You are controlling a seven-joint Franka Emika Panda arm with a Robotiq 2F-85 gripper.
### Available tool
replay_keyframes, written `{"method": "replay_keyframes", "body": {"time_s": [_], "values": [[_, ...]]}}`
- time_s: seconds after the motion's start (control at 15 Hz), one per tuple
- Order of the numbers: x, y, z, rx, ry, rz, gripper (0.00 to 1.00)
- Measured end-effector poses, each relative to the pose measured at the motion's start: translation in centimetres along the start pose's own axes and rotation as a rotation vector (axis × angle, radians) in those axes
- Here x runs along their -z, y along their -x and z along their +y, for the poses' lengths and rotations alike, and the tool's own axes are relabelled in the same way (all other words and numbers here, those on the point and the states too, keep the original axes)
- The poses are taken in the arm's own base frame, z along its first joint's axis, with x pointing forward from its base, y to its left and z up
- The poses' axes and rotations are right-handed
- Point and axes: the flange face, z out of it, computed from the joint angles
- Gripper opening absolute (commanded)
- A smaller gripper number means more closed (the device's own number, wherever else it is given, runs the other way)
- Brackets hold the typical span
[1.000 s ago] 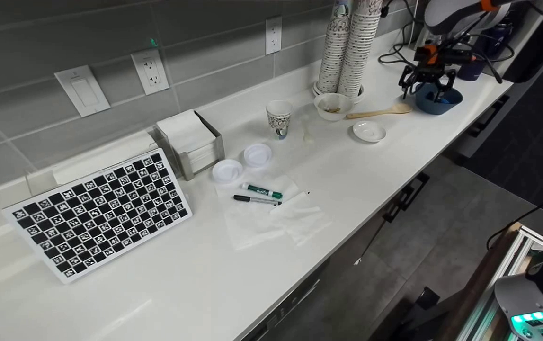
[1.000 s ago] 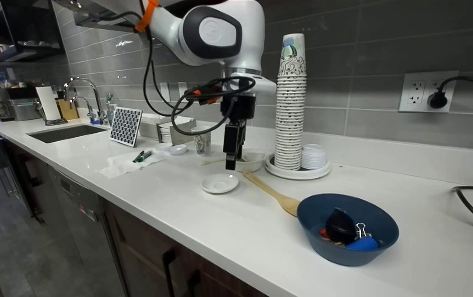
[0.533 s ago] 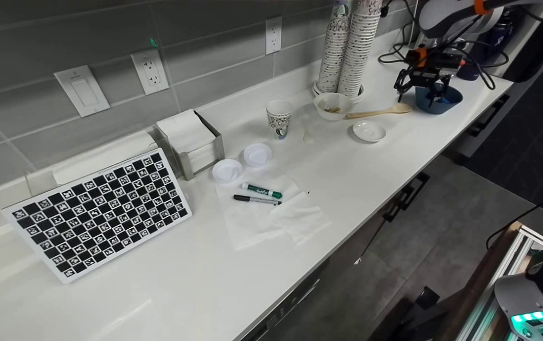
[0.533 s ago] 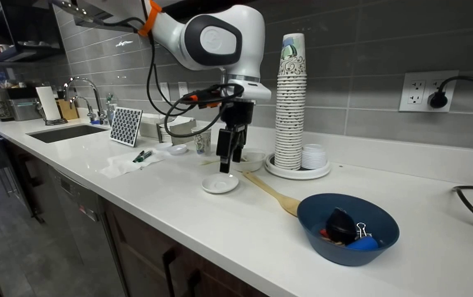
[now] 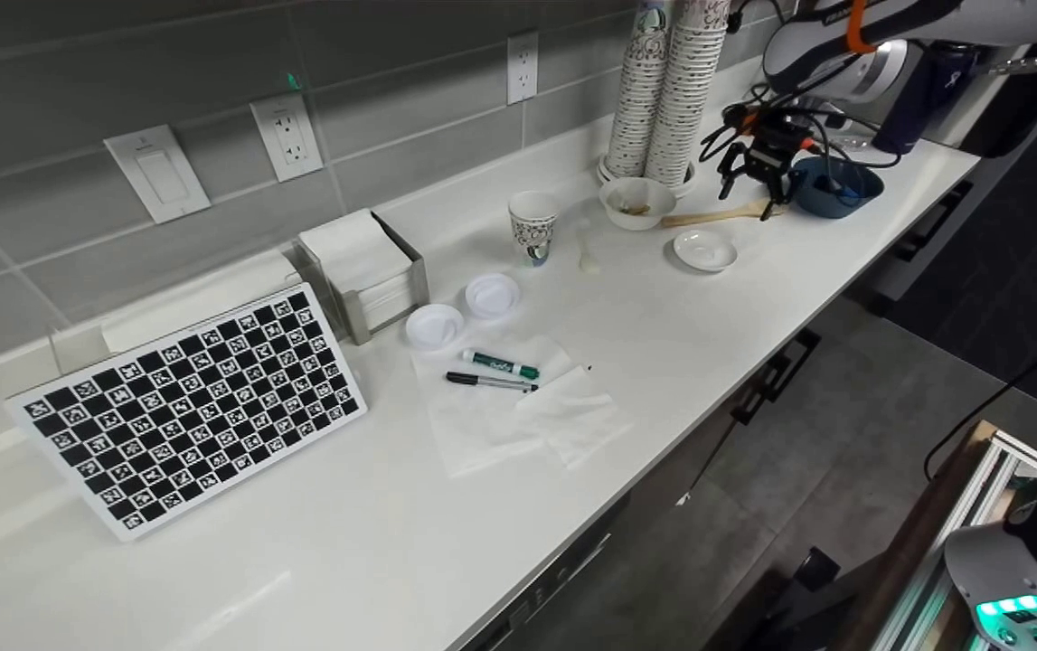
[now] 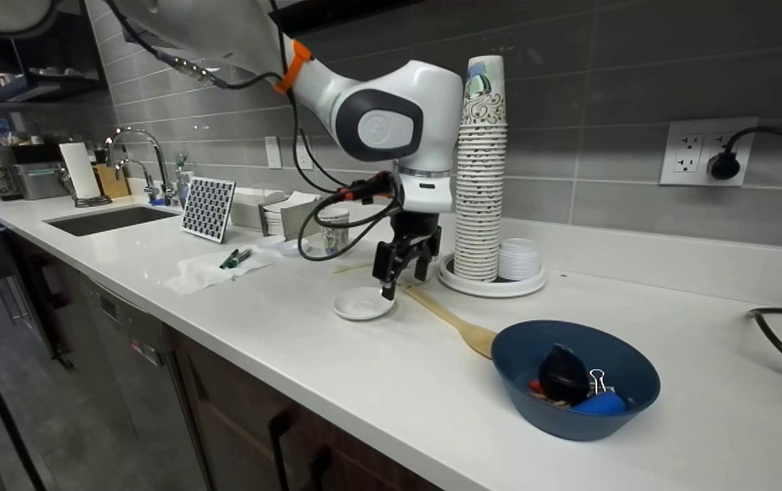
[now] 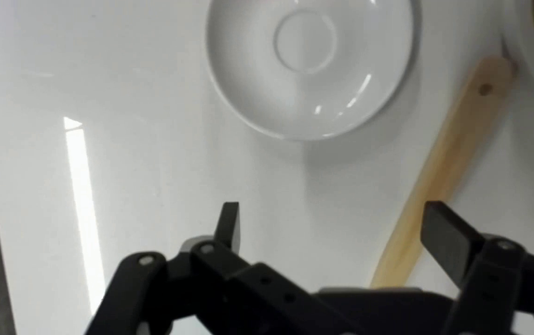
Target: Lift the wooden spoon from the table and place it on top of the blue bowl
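Tool (image 7: pixel 331 221) spread wide; spoon (image 7: pixel 445 165) below

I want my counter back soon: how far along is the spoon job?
Nothing looks finished: the wooden spoon lies on the counter. Lining up seems in hand, since the wrist view shows open jaws over the spoon. The grasp, lift and placing remain: the spoon is not yet on the blue bowl.

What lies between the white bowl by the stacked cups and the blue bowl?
The wooden spoon, handle toward the white bowl, head toward the blue bowl, in an exterior view.
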Motion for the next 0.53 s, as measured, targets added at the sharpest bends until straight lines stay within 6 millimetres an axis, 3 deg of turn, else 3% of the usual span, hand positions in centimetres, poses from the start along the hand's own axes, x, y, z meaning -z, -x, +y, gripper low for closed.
{"method": "replay_keyframes", "body": {"time_s": [0.27, 0.53], "values": [[-0.2, -2.1, -1.7, -0.167, -0.109, 0.038, 1.00], [-1.5, -2.9, -3.0, -0.345, -0.211, 0.103, 1.00]]}}
